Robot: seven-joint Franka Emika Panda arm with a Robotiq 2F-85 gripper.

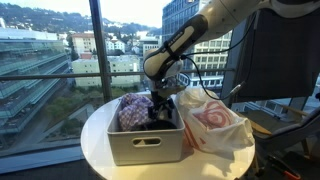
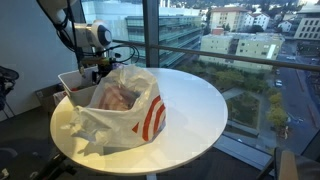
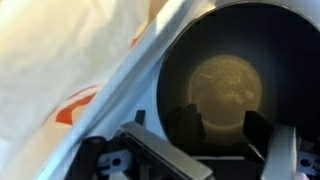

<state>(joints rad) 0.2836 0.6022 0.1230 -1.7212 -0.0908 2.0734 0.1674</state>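
Note:
My gripper [image 1: 160, 103] hangs low over the back of a grey bin [image 1: 145, 147] on a round white table [image 1: 95, 145]; it also shows behind the bag in an exterior view [image 2: 100, 68]. In the wrist view the gripper [image 3: 222, 135] is open, its dark fingers [image 3: 185, 125] apart with nothing between them. Just beyond them lies a dark round pan-like vessel [image 3: 225, 75] with a brownish disc at its middle. A white plastic bag [image 3: 70, 70] with red print presses in beside it. A purple cloth [image 1: 132, 110] and a black item [image 1: 155, 121] lie in the bin.
The white bag [image 1: 212, 125] sits against the bin and takes up much of the table [image 2: 195, 100]. The bag [image 2: 120, 110] hides most of the bin [image 2: 75, 82] in that exterior view. Floor-to-ceiling windows stand right behind the table. A dark chair [image 1: 270, 60] stands close by.

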